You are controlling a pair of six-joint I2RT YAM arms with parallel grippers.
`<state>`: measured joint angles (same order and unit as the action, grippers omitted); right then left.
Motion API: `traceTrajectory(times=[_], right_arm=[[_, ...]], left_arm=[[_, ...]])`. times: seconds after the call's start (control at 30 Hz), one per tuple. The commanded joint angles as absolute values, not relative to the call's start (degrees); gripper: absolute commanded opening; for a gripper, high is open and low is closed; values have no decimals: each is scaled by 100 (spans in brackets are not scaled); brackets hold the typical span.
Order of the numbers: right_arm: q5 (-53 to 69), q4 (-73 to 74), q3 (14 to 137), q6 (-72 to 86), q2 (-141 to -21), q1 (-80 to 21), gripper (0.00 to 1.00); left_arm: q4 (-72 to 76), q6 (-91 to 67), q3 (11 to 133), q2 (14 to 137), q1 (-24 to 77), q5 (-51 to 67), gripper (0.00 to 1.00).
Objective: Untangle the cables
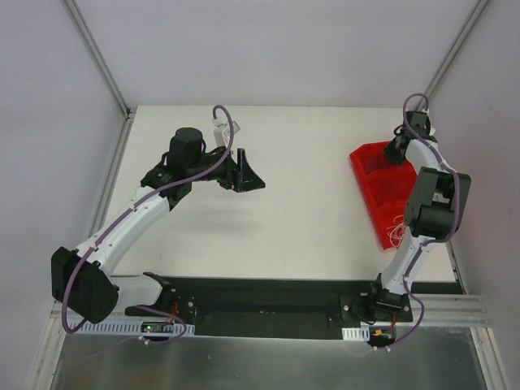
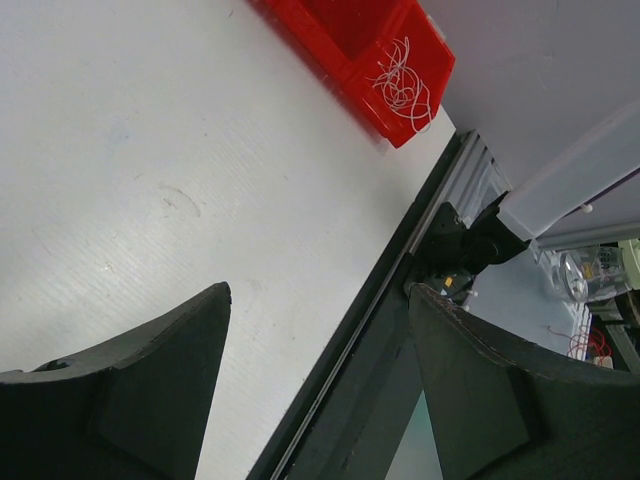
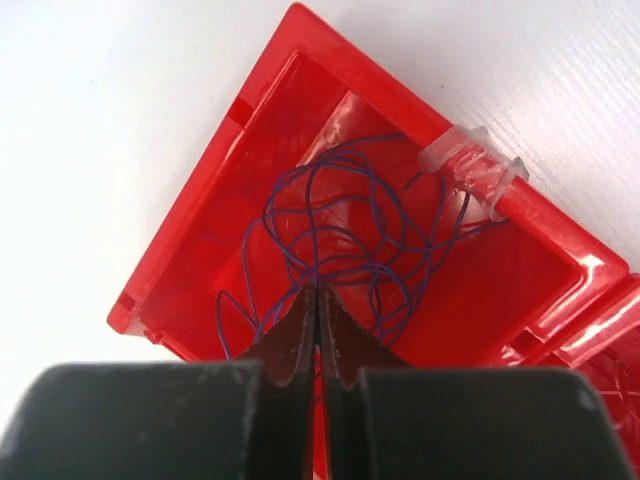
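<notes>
White table [image 1: 309,179], walled by pale panels, is shared by both arms. Right gripper [image 3: 318,300] is seen with fingers pressed together, tips lowered into the cables [image 3: 340,215]; whether a strand is pinched cannot be told. The purple tangle is heaped in the far compartment of the red bin [image 3: 205,175] at the right, probably so loose strands are contained. Left gripper [image 2: 320,290] is held spread and empty above the table's left, likely placed to receive a strand.
</notes>
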<state>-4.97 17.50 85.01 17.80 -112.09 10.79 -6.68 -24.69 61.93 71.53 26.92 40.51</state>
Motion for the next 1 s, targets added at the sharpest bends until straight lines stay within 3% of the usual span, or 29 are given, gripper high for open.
traceTrajectory(times=[0.0,0.07,0.17,0.27,0.4,0.57,0.7,0.8,0.87,0.97], right_arm=[[-825,2502,9253,1073,-11197,976,2],[-844,3021,9578,950,-11215,958,14],[-975,3462,9642,730,-10830,897,43],[-1046,3621,9422,545,-10311,879,63],[-1160,4007,9273,282,-9828,765,66],[-1186,3823,8237,88,-8537,-156,71],[-862,3166,6903,36,-6911,-1193,79],[-406,2813,6005,-202,-5409,-1686,95],[-273,2961,5679,-97,-4670,-1740,100],[260,3375,5450,-263,-3546,-1731,96]], left_arm=[[-571,-2549,6179,6794,2654,4192,71],[-571,-2575,6135,6689,2654,4175,71],[-685,-2575,6056,6505,2654,4044,72],[-869,-2566,6003,6267,2646,3912,72],[-1089,-2628,5889,5942,2646,3639,72],[-1143,-2751,5591,5345,2646,3314,72],[-1143,-2646,5353,4669,2646,3033,73],[-1143,-2497,5213,4002,2654,2656,78],[-1143,-2391,5089,3527,2654,2278,79],[-1125,-2250,4879,2867,2654,1681,79]])
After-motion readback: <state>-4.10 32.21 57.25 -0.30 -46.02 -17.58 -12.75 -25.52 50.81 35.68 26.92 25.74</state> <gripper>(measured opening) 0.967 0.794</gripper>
